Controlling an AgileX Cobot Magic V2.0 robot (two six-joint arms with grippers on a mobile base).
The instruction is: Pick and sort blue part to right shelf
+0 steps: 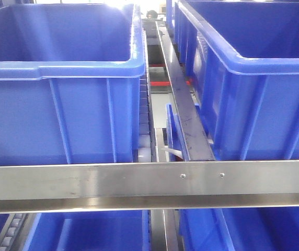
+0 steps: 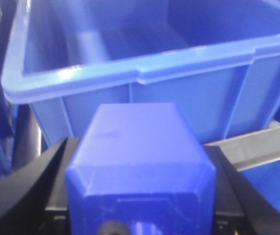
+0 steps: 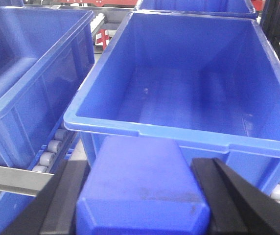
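Two blue parts (image 2: pixel 140 166) (image 3: pixel 140 191), two front upper bins (image 1: pixel 60 104) (image 1: pixel 259 104), one front rail (image 1: pixel 149 185).

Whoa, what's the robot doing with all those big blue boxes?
It is sorting parts onto a steel shelf. The left gripper holds a blue part between its black fingers, just in front of a big blue bin. The right gripper holds a second blue part in front of another open bin. Neither part has been dropped in yet.
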